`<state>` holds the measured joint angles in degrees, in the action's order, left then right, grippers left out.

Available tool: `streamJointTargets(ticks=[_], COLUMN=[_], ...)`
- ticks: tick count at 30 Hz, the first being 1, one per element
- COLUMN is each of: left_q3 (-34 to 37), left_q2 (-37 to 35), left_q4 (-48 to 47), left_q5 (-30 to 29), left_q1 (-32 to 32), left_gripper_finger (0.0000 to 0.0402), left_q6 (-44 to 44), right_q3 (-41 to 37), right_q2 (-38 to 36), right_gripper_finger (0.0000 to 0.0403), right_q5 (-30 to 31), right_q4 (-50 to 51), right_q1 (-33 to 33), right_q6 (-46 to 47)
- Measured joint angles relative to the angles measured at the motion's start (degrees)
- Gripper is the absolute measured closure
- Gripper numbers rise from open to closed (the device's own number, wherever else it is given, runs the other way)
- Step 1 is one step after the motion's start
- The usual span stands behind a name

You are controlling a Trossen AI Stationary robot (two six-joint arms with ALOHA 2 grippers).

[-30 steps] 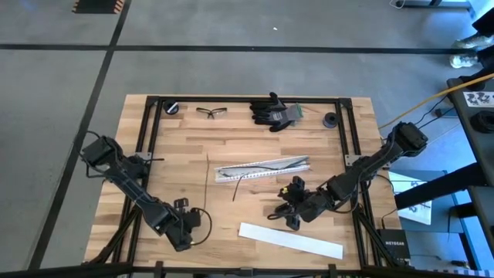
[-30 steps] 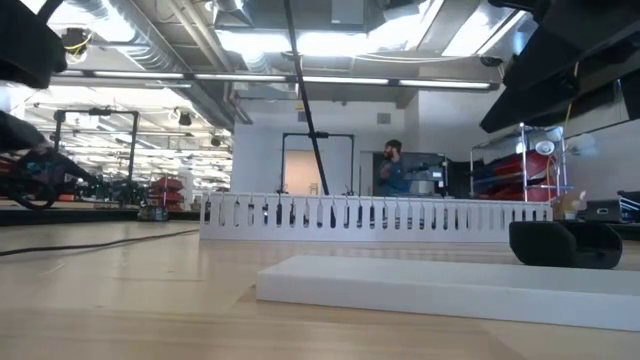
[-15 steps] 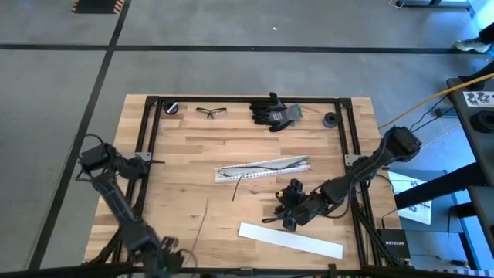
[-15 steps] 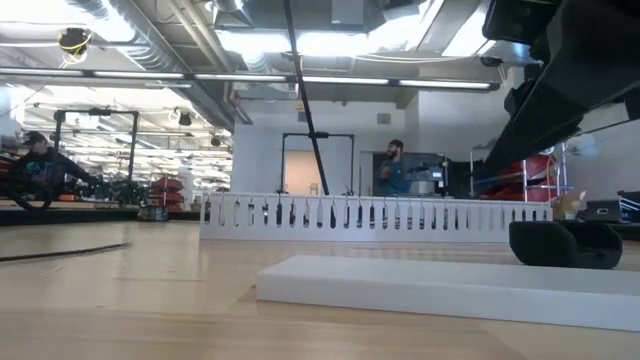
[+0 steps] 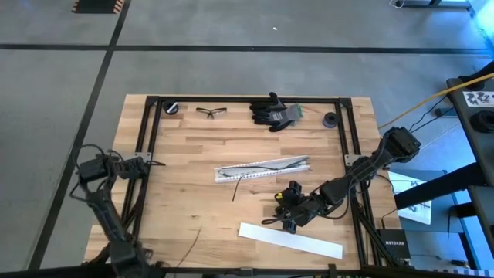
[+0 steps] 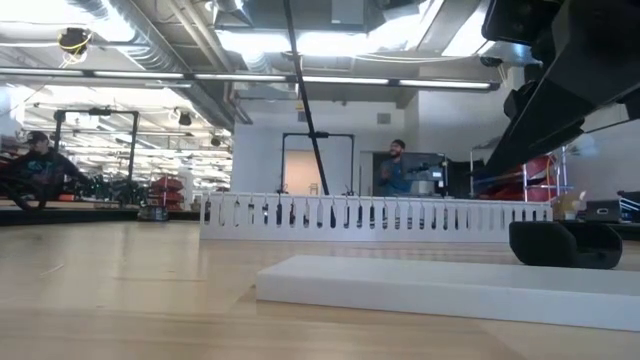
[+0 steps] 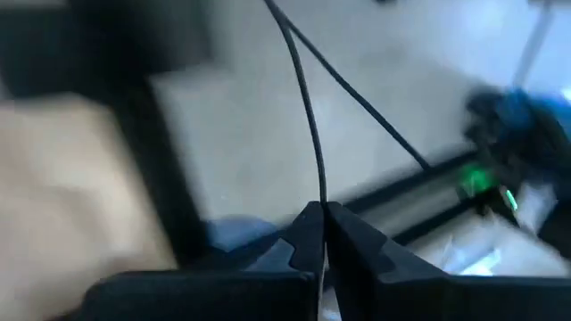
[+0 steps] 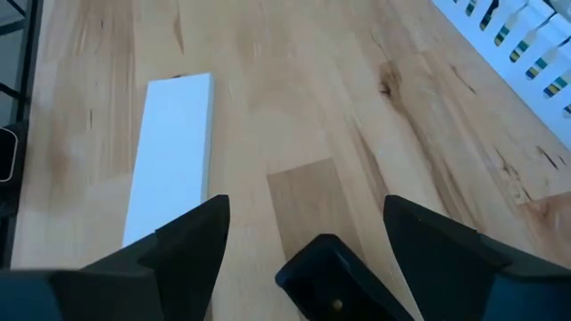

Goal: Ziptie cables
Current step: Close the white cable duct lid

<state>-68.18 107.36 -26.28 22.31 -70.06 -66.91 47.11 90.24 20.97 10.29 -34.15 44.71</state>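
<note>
My left gripper is past the table's near left corner, shut on a thin black ziptie that stands out beyond its fingertips in a bent loop. Part of that strip shows over the table's near edge. The cables lie along the white perforated strip at mid-table. A second black ziptie lies on the wood just in front of that strip. My right gripper hangs open above a black block on the wood right of centre, near a flat white strip. My left gripper pinches the ziptie between its two shut fingertips. From there two runs of the strip lead away, one long and curved, one slanting aside. Which part of the ziptie is in the pinch, I cannot tell. The strip is off the table at the fingers.
Safety glasses, black gloves and two small black round things lie along the far edge. A black frame runs round the table top. In the low view a black block sits at the right.
My left gripper has swung toward the near left corner and beyond the table's edge, turning as it went, and has stayed shut on the ziptie. The ziptie has been drawn along with it, toward the near edge. My right gripper has sunk slightly and stays open.
</note>
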Motion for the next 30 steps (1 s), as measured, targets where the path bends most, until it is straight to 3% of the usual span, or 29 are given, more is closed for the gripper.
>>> streamJointTargets(ticks=[3,8,12,17,25,30], left_q3=[-0.46,-4.64,-10.60,-17.51,-24.38,-24.94], left_q2=[-1.43,-1.90,-2.19,-2.97,-4.94,-5.03], left_q4=[-3.24,-13.93,-22.22,-39.03,-39.14,-47.27], left_q5=[-3.61,4.89,4.59,-8.20,-24.15,-36.69], left_q1=[1.26,0.54,0.69,3.32,6.87,10.04], left_gripper_finger=[0.0401,0.0401,0.0401,0.0401,0.0401,0.0401], left_q6=[-0.07,-1.50,0.30,3.37,13.66,13.07], right_q3=[0.00,-0.02,-0.02,-0.02,-0.04,-0.04], right_q2=[0.00,0.00,0.00,0.00,0.00,0.00], right_gripper_finger=[0.0118,0.0118,0.0118,0.0118,0.0118,0.0118], right_q5=[-0.06,-0.12,1.70,3.45,2.91,2.99], right_q4=[0.02,0.10,0.12,0.06,0.05,-0.09], right_q1=[0.00,0.01,0.05,0.04,0.04,0.04], right_q6=[0.00,-0.04,-0.45,-0.68,-0.11,-0.09])
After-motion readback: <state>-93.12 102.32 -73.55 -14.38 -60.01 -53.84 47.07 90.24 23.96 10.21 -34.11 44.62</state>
